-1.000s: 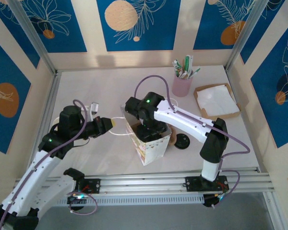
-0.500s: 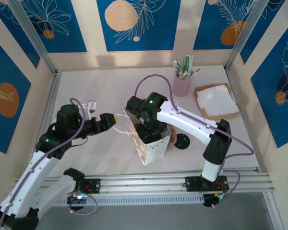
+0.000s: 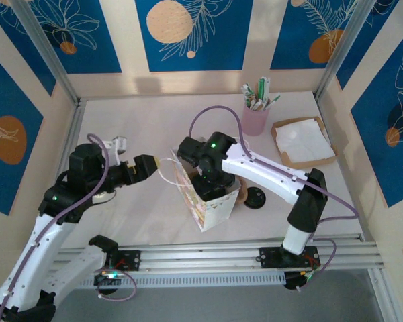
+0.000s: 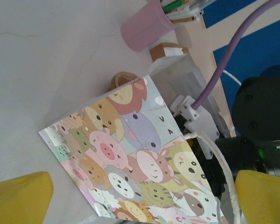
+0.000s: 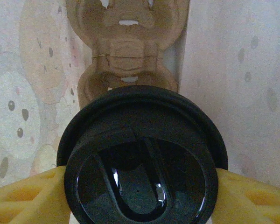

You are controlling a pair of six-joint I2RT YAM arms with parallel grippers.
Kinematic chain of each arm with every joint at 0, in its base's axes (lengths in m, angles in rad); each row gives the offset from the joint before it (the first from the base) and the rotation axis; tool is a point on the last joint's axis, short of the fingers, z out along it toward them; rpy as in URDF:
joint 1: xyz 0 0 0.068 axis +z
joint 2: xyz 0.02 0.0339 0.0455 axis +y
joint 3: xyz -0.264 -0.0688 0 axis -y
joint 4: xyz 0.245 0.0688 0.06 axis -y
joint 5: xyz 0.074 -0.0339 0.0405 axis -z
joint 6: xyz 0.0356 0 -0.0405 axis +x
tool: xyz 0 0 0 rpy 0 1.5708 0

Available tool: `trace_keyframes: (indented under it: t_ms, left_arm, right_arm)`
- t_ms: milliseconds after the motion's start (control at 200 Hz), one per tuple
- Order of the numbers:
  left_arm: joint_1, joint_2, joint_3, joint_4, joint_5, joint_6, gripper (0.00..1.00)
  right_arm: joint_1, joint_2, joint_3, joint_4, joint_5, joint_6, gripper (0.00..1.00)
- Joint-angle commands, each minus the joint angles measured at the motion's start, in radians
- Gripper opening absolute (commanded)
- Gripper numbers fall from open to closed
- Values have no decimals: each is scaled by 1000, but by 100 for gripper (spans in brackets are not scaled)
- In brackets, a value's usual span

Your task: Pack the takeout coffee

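The takeout coffee (image 5: 142,158) shows its round black lid from above, low inside the cartoon-animal paper bag (image 3: 211,204). My right gripper (image 5: 142,193) is shut on it, with a yellow finger (image 5: 23,196) pressed to each side of the lid. From above, the right gripper (image 3: 211,182) reaches down into the bag's open top. My left gripper (image 3: 152,165) hangs open just left of the bag, nothing between its yellow fingertips (image 4: 18,198). The bag's printed side (image 4: 130,154) and a white handle cord (image 4: 219,161) face it.
A brown moulded cup carrier (image 5: 126,46) sits in the bag beyond the cup. A loose black lid (image 3: 255,198) lies right of the bag. A pink pen cup (image 3: 254,118) and a cardboard tray of napkins (image 3: 302,142) stand at the back right.
My left gripper has opened, let go of the bag's white handle and drawn back to the left. The right arm has barely moved inside the bag.
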State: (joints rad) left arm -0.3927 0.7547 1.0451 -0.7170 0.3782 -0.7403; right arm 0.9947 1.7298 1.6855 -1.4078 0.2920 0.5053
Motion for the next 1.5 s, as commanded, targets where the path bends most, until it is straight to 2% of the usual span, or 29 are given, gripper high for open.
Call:
trace_keyframes:
  t_ms: [0,390,855,1495]
  left_arm:
    - [30,-7,65,-63,-44,48,100]
    - [93,40,155,-244,-209,130,100]
    - [106,75,12,-166,-131,93,79]
    - [106,79,-3,-135,-115,91,78]
  right_arm:
    - [6,-39,-12,3,10,-5,68]
    - [9,-63,-49,30,17,-7,68]
    - [5,-88,-107,65,16,-5,68]
    - [-10,-81,-138,89,-7,-9,68]
